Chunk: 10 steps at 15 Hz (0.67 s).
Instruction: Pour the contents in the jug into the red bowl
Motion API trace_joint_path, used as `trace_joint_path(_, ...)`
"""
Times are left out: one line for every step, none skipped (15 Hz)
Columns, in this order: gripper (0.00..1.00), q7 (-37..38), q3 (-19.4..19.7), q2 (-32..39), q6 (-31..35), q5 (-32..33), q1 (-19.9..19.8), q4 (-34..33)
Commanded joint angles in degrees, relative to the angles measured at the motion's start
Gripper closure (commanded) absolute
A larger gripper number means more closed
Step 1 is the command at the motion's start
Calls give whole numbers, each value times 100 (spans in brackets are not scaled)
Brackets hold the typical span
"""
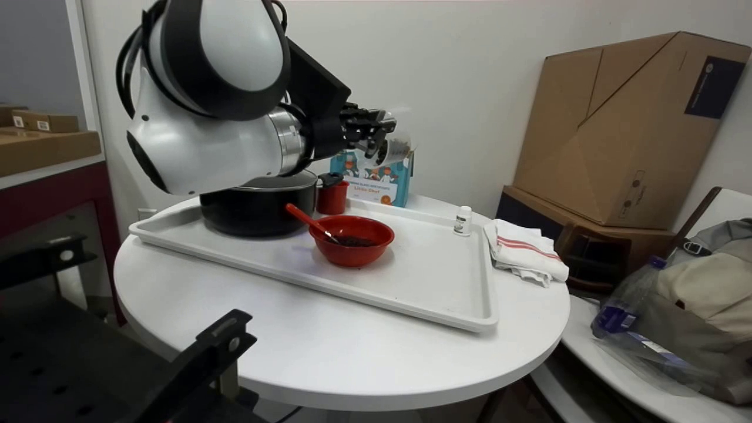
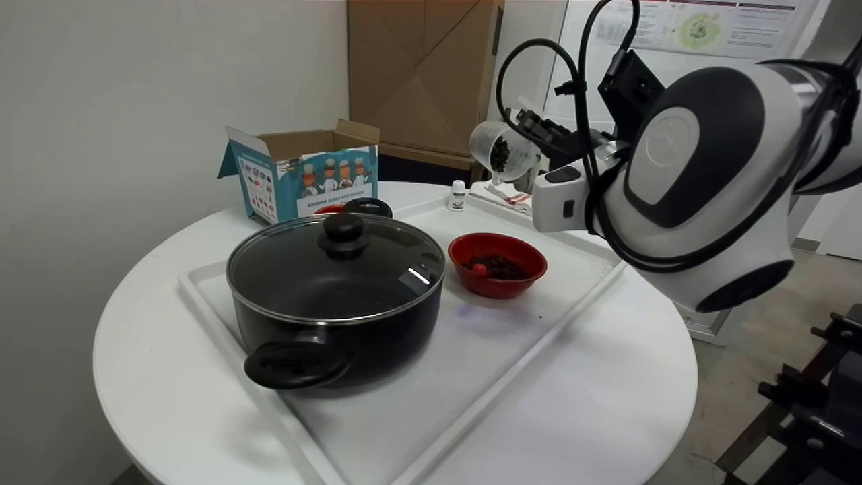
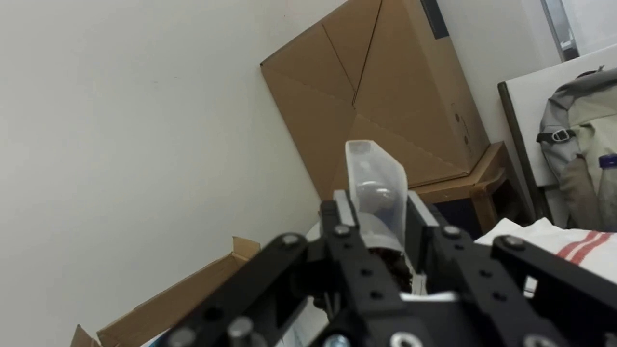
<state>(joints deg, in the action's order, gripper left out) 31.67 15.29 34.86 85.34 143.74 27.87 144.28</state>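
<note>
The clear plastic jug [image 1: 398, 149] is held in the air, tilted well over, above the tray; it also shows in an exterior view [image 2: 515, 151]. I cannot tell which way its mouth faces. Dark contents [image 2: 500, 155] lie inside it. My gripper [image 3: 383, 207] is shut on the jug's handle [image 3: 373, 168], which stands between the fingers in the wrist view. The red bowl [image 1: 352, 256] sits lower on the tray, apart from the jug, and shows in both exterior views [image 2: 490, 286]. Dark bits [image 2: 498, 267] lie in the bowl. A red-handled utensil [image 1: 306, 217] leans in it.
The white tray [image 1: 435, 276] lies on a round table [image 1: 352, 352]. A black lidded pot [image 2: 337, 343] stands beside the bowl. A red cup [image 1: 332, 198], a blue box [image 2: 330, 178], a small white bottle [image 1: 463, 221] and a folded towel [image 1: 523, 247] are around.
</note>
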Motion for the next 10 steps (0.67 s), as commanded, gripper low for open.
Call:
trace_joint_path(89, 373, 352, 300, -374, 0, 300, -121)
trace_joint_path(89, 430, 412, 348, -432, 0, 343, -138)
trace_joint_path(89, 495, 468, 399, -492, 0, 384, -153)
trace_joint_path(89, 546, 505, 434, -540, 0, 410, -164)
trace_joint_path(89, 598, 552, 478, -589, 0, 454, -171)
trace_joint_path(89, 643, 596, 525, -631, 0, 497, -180)
trace_joint_path(89, 694, 636, 572, -677, 0, 541, -191)
trace_joint_path(89, 724, 645, 594, -714, 0, 546, -195)
trace_joint_path(89, 766, 671, 629, -751, 0, 575, -199)
trace_joint_path(89, 810, 715, 675, -796, 0, 628, -206)
